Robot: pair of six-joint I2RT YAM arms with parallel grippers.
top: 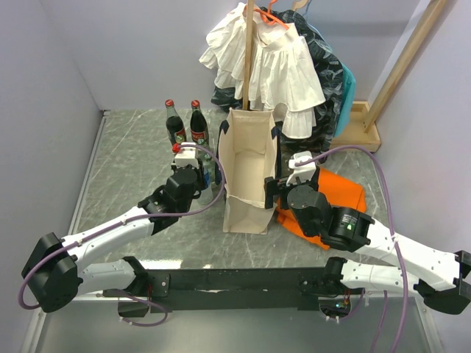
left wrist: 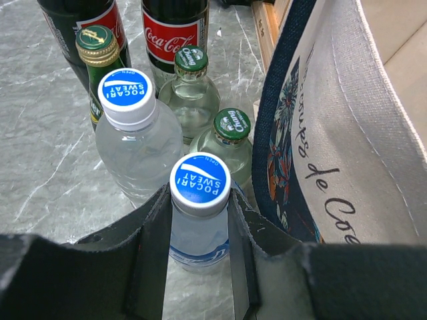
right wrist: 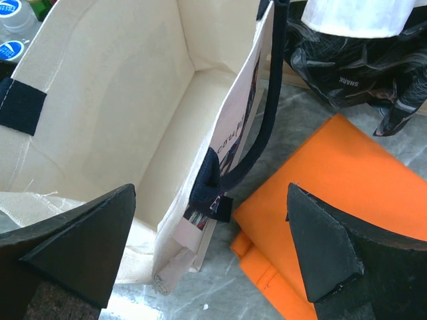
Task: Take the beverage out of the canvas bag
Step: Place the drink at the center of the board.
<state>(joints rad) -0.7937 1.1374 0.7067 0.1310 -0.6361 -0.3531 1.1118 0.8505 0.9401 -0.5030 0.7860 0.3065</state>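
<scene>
The left arm reaches from its base at the near left, low and slanting across the grey marbled tabletop, with its wrist angled down at the cluster of drinks just left of the tall cream canvas bag with dark navy strap handles. The left pincer is clenched on a clear plastic bottle with a blue-and-white Pocari Sweat cap, one finger on each side of its neck. This bottle stands upright on the tabletop outside the bag, just beside the printed side wall. A second bottle of the same kind, two small clear glass bottles with green caps and two cola bottles with red labels stand behind it. The right arm bends in from the near right, its wrist at the bag's right side. The right pincer is released and spread wide, one finger over the bag's interior and the other over the flat folded orange cloth, with the bag's wall and strap between them.
</scene>
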